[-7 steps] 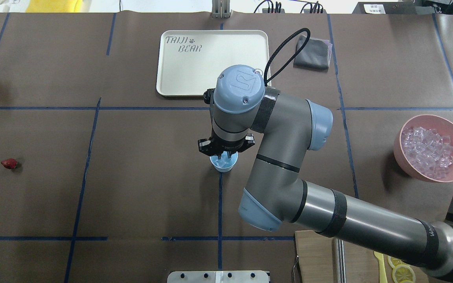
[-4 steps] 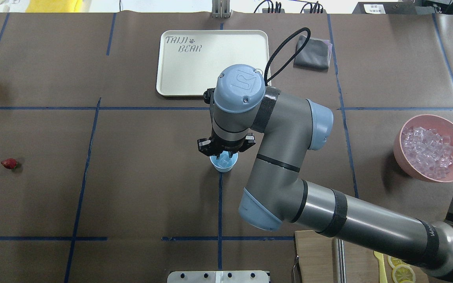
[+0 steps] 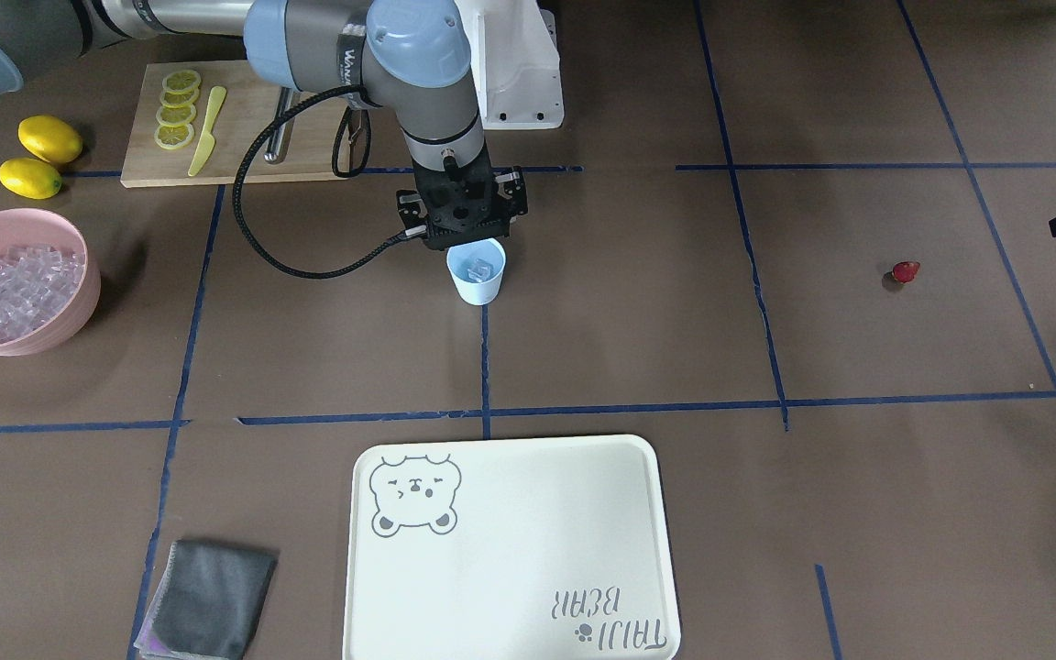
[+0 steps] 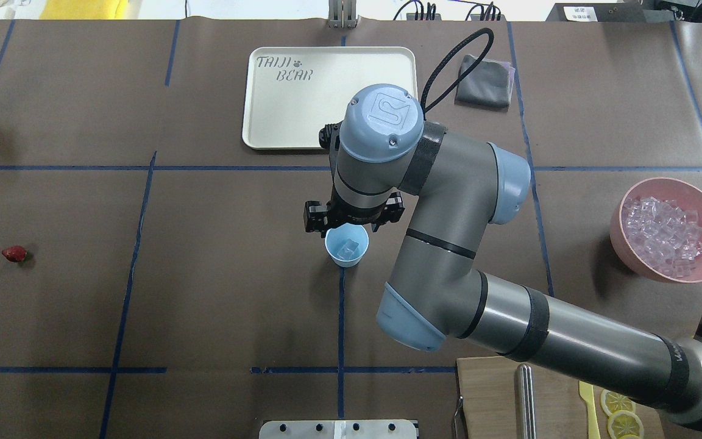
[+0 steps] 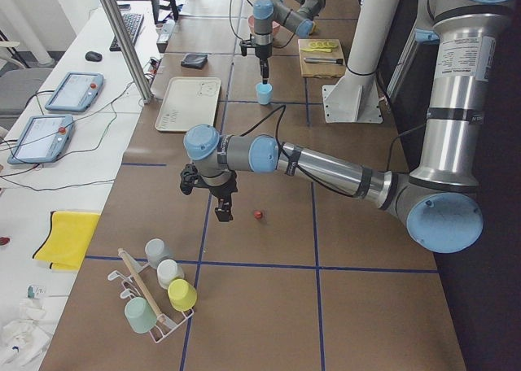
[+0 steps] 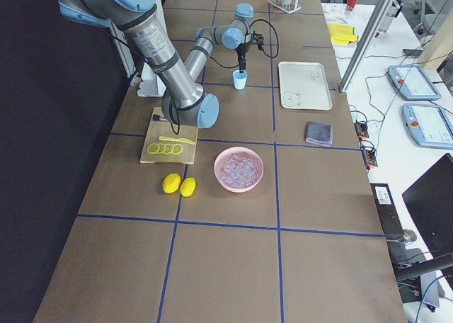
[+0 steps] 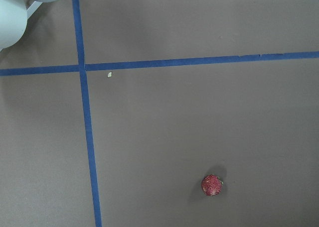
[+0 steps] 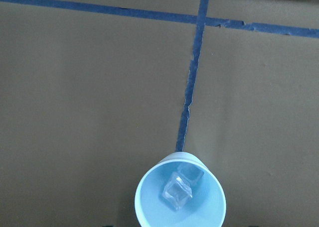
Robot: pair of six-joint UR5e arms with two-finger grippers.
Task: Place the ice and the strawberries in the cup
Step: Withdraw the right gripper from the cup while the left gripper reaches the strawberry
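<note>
Right tool (image 4: 348,224) now higher, jaws apart, above upright cup (image 4: 345,262), mouth up, ice (image 4: 351,247) inside.

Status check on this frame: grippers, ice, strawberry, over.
Right gripper open above cup, ice inside. Left gripper near strawberry, apart from it, state unclear. Strawberry not in cup, nothing in the way.

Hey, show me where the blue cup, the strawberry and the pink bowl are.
cup (image 3: 476,286), front-facing view, on its outer wall below the rim.
strawberry (image 7: 212,185), left wrist view, on the middle of its red body.
pink bowl (image 3: 77,310), front-facing view, on its outer side wall.
</note>
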